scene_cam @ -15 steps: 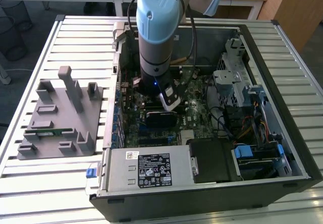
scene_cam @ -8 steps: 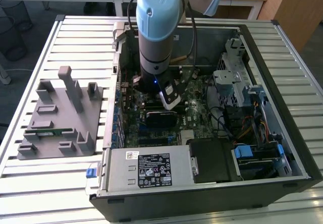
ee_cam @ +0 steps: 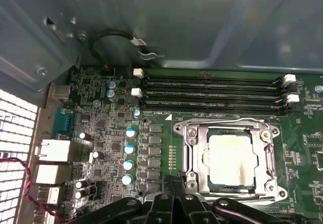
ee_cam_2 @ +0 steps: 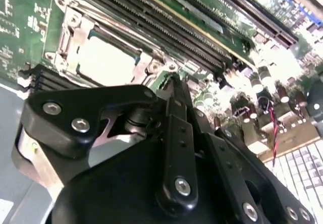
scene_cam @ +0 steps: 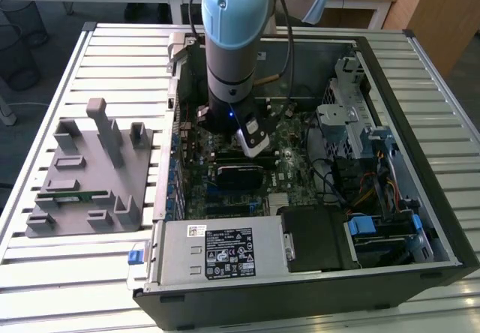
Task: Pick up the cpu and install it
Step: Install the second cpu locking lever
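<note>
Cpu (ee_cam: 229,158) sits flat inside the socket frame (ee_cam: 191,148) in the first wrist view, so seating looks done. Second wrist view: gripper (ee_cam_2: 172,85) pressed together, empty, just beside it. Exterior view adds the arm (scene_cam: 232,55) reaching into the PC case (scene_cam: 315,280) mid-frame, with the grey fixture (scene_cam: 82,175) at left.

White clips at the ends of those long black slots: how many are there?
4 white clips in the first wrist view: two at one end of the slots, two at the other. Darker ones may be hidden.
</note>
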